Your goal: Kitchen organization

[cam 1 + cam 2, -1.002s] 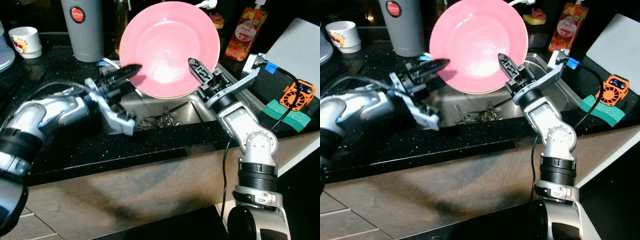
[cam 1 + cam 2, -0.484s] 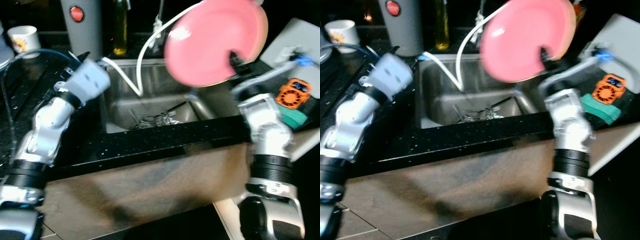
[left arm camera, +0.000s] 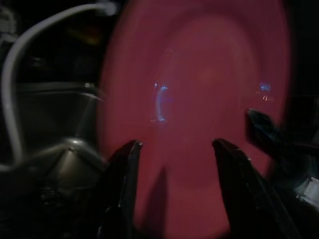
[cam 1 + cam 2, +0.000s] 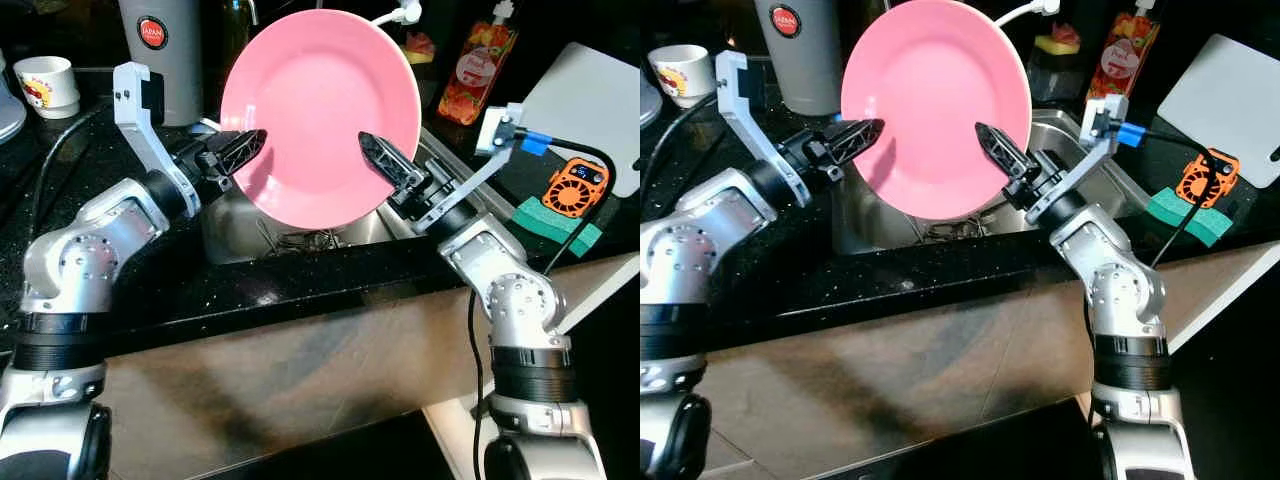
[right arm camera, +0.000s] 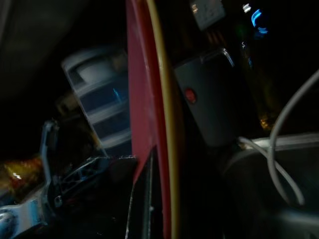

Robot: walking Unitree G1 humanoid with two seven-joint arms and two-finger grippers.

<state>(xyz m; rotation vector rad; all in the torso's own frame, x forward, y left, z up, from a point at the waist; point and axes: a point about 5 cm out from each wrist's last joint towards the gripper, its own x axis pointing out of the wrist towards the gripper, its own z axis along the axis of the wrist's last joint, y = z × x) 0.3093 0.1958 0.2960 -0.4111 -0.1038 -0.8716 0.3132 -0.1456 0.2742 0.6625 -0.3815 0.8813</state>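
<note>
The right hand [image 4: 385, 165] clamps the round pink plastic plate [image 4: 320, 100] upright over the steel sink [image 4: 855, 225], likely to drain, while the left hand [image 4: 238, 150], fingers spread, hovers at its rim.

The grey tumbler [image 4: 160, 55] bears a red "JAPAN" badge

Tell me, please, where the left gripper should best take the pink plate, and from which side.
Grip the rim of the pink plate on the edge nearest the left gripper, one finger on each face. The plate stands nearly upright over the sink, held by the right gripper.
</note>
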